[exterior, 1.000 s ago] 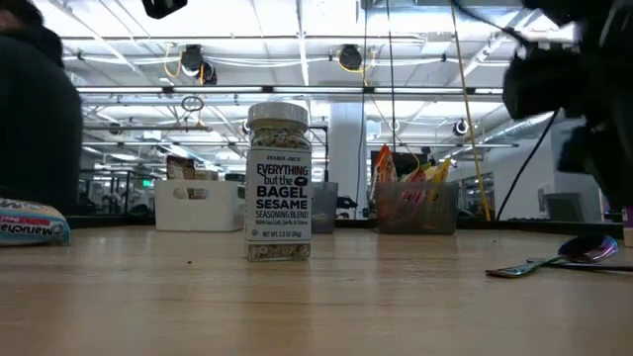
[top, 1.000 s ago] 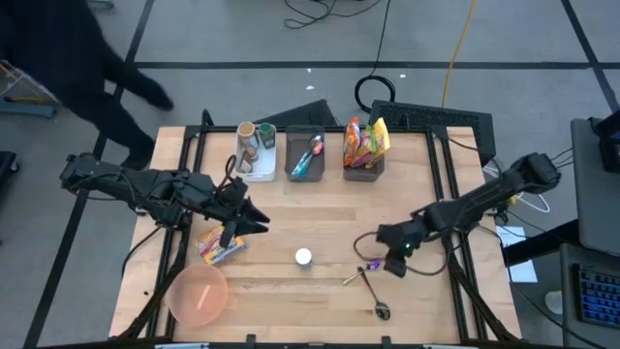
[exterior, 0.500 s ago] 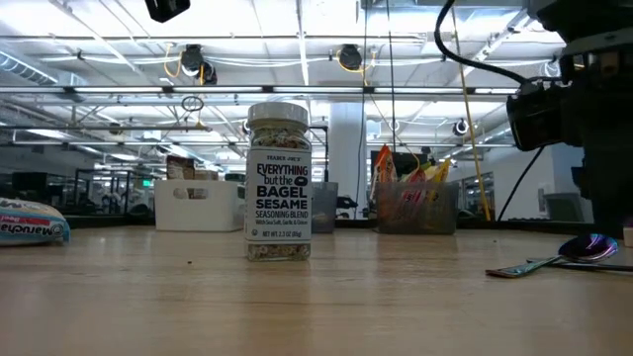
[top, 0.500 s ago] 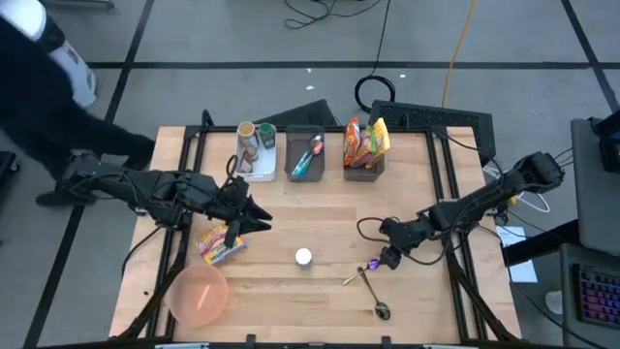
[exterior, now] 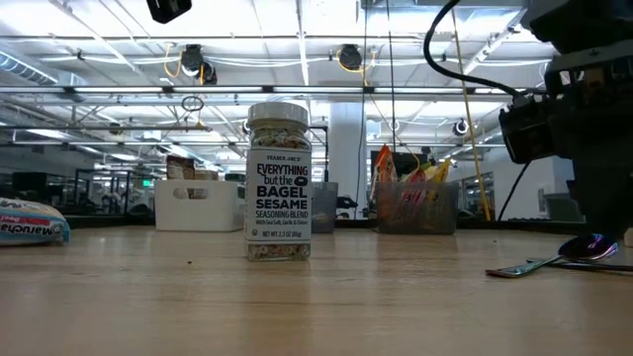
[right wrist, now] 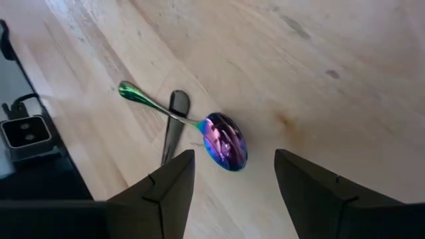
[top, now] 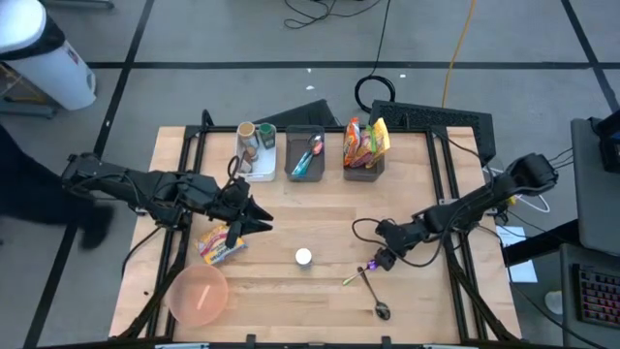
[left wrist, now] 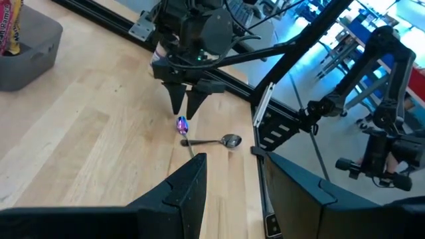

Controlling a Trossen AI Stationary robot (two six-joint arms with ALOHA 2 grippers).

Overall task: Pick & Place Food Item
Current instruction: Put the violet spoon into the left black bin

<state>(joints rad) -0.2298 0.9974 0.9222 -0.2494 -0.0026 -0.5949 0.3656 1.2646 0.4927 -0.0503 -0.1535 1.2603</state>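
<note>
The food item, a yellow-and-pink snack packet (top: 221,244), lies flat on the table's left half; its end shows in the low view (exterior: 30,222). My left gripper (top: 256,222) is open and hovers just right of and beyond the packet, touching nothing. My right gripper (top: 382,258) is open and points down over the bowl of an iridescent spoon (right wrist: 226,141), with a finger on either side and clear of it. It also shows in the left wrist view (left wrist: 184,107). A seasoning jar (top: 303,257) stands upright between the arms.
A silver spoon (top: 379,300) lies crossed under the iridescent spoon's handle (right wrist: 143,96). A pink bowl (top: 199,294) sits near the front left corner. Three bins (top: 308,155) with jars, utensils and snack packets line the far edge. Bare wood lies in the table's middle.
My right gripper has gone a little toward the table's left edge and now stands over the iridescent spoon's bowl. A person beyond the table's far left corner has walked away to the left.
</note>
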